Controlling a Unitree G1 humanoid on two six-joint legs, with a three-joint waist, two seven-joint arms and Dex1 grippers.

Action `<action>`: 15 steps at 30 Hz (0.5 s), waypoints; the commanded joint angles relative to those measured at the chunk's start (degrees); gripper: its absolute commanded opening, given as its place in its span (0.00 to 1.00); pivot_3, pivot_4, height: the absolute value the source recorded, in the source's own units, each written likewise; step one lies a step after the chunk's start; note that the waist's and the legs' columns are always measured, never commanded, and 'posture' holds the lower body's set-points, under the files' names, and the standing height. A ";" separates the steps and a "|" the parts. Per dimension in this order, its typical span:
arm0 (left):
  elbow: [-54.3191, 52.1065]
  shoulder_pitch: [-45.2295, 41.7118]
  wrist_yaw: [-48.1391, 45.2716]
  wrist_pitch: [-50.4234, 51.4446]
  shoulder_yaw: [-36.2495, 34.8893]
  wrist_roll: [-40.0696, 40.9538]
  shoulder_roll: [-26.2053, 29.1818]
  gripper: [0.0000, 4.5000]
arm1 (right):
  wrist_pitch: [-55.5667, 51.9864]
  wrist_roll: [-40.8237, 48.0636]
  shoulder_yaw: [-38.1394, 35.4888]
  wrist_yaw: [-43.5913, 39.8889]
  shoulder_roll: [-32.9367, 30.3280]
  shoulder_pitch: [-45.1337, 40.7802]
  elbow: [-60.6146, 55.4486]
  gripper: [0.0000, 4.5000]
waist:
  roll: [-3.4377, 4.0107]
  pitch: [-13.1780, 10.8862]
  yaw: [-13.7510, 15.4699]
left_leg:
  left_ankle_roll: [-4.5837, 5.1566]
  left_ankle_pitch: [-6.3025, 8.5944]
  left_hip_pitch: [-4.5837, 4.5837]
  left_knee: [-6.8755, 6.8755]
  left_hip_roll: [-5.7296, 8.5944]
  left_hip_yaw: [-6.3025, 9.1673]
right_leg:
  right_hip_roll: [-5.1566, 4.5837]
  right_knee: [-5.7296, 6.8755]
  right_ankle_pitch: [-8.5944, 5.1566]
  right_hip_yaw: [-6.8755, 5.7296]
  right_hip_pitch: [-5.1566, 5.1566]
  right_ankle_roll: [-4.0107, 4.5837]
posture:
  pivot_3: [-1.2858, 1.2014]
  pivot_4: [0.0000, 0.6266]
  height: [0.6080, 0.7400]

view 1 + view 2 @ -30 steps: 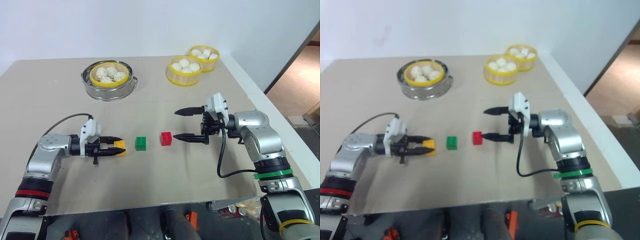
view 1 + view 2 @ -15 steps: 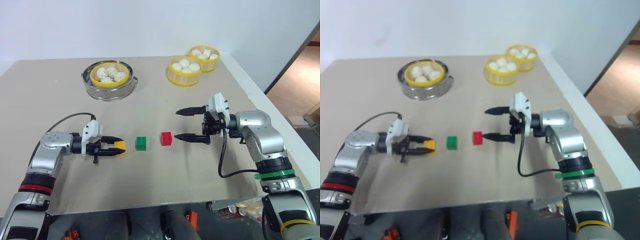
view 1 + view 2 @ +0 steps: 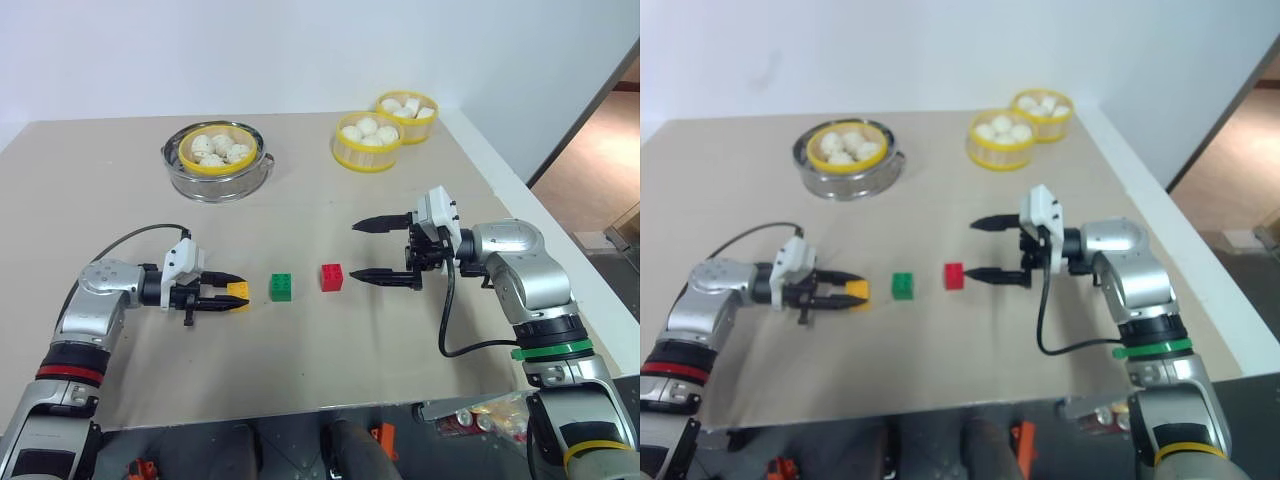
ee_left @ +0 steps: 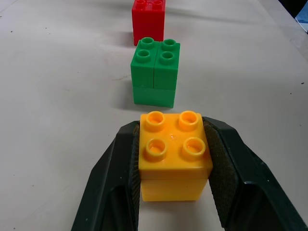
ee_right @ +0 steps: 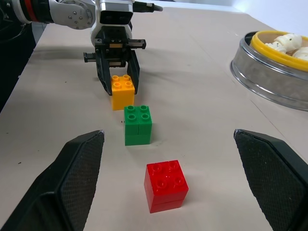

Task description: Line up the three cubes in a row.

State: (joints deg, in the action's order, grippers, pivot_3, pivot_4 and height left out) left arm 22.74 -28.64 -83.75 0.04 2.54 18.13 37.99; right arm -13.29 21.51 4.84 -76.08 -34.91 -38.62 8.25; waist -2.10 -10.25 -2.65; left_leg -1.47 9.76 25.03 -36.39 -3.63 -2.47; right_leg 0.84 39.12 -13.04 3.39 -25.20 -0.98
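- Yellow-orange plastic, studded on top: the yellow-orange cube point(image 4: 174, 155) sits low on the bench point(image 3: 330, 370), pinched between the two black fingers of the left tool point(image 3: 226, 296), one pad flat against each side.
- The green cube point(image 3: 282, 287) stands just beside it toward the robot's right, with a small gap between; the red cube point(image 3: 332, 277) stands next, a similar gap further on. In the left wrist view the three run away in one file, the red one set slightly off the line of the other two.
- Step in hand, as I judge it: placing the last cube at the left end of the row. The row looks almost made; what remains is to settle the yellow-orange cube and let go.
- The next move calls for spreading the left tool's fingers without dragging the cube sideways, then backing the tool straight away from the green cube. A small nudge to the red cube may be wanted if the line must be truer.
- The right tool point(image 3: 385, 250) hangs just beside the red cube on its far side, fingers spread wide, gripping nothing and touching nothing.
- Further out, toward the back of the bench: a metal steamer point(image 3: 217, 176) holding a yellow-rimmed basket of white buns, and two more yellow bun baskets point(image 3: 384, 128) near the far right corner, all well apart from the cubes.
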 commanded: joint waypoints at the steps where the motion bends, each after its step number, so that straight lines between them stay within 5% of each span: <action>1: -0.84 0.66 0.11 0.31 -0.65 -0.33 1.51 0.29 | 0.50 0.08 -0.63 -0.14 -0.73 -0.48 -1.32 1.00 | 0.00 0.00 0.00 | 0.00 0.00 0.00 0.00 0.00 0.00 | 0.00 0.00 0.00 0.00 0.00 0.00 | 0.52 0.24 1.00; 15: -3.23 1.68 1.43 1.92 -2.33 1.55 2.70 0.29 | 0.50 -0.19 -0.45 -0.34 -0.70 -0.28 -1.22 1.00 | 0.00 0.00 0.00 | 0.00 0.00 0.01 0.00 -0.01 0.00 | 0.01 0.00 0.00 0.00 -0.01 0.01 | 0.52 0.24 1.00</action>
State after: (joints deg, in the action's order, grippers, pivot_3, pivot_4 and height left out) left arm 21.25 -27.31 -82.47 1.75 1.54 19.06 39.73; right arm -13.28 21.10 4.84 -76.15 -34.91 -38.62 8.26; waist -2.10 -10.25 -2.66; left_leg -1.47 9.76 25.04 -36.39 -3.64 -2.46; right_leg 0.84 39.12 -13.04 3.38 -25.21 -0.97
